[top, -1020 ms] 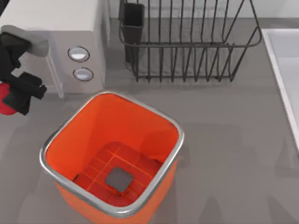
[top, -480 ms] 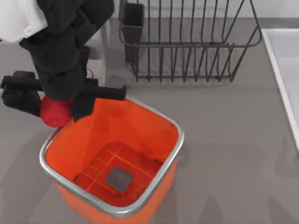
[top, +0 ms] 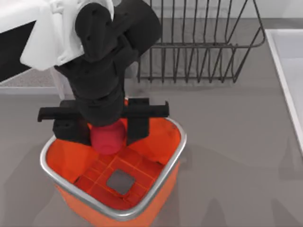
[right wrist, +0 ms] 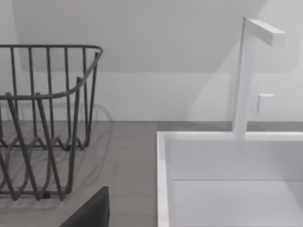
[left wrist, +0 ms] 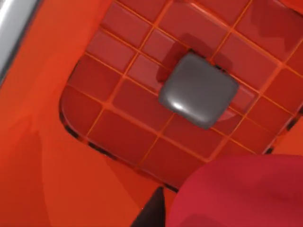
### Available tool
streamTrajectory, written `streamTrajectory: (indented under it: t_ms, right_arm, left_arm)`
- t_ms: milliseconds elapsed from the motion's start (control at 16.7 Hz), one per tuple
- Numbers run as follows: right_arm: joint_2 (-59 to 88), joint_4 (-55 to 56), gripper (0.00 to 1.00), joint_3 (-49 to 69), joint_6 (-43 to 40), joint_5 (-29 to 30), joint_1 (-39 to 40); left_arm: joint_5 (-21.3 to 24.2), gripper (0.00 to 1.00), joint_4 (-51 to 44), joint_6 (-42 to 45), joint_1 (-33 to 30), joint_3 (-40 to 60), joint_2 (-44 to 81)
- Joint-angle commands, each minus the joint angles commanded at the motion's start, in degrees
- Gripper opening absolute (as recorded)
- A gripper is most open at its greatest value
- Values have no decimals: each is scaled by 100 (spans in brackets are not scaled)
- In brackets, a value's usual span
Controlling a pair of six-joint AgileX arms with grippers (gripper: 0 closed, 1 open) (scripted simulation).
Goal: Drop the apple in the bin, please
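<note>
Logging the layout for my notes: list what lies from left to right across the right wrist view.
Black wire dish rack → dark gripper finger at the picture's lower edge → white sink basin → white faucet rising from the basin's back rim.

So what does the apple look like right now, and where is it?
The apple is small, round and plain red, with a smooth matte skin and no visible stem. The left tool is shut on it, one black finger pressed against each side, holding it in the air over the open orange bin, towards its far side. In the left wrist view the apple hangs above the bin's gridded floor, not touching it.
</note>
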Motion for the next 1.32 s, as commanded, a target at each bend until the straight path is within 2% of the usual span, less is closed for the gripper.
streamTrajectory:
  t_ms: [240, 660, 900, 1320]
  right_arm:
    - [0, 0, 100, 0, 0, 0, 0]
    - [0, 0, 100, 0, 0, 0, 0]
    - [0, 0, 100, 0, 0, 0, 0]
    - [0, 0, 100, 0, 0, 0, 0]
  left_arm:
    - [-71, 0, 86, 56, 62, -65, 7]
    - [-4, 0, 1504, 41, 37, -1278, 195]
    - [3, 0, 1568, 32, 28, -1338, 230]
    - [3, 53, 1568, 32, 28, -1338, 230]
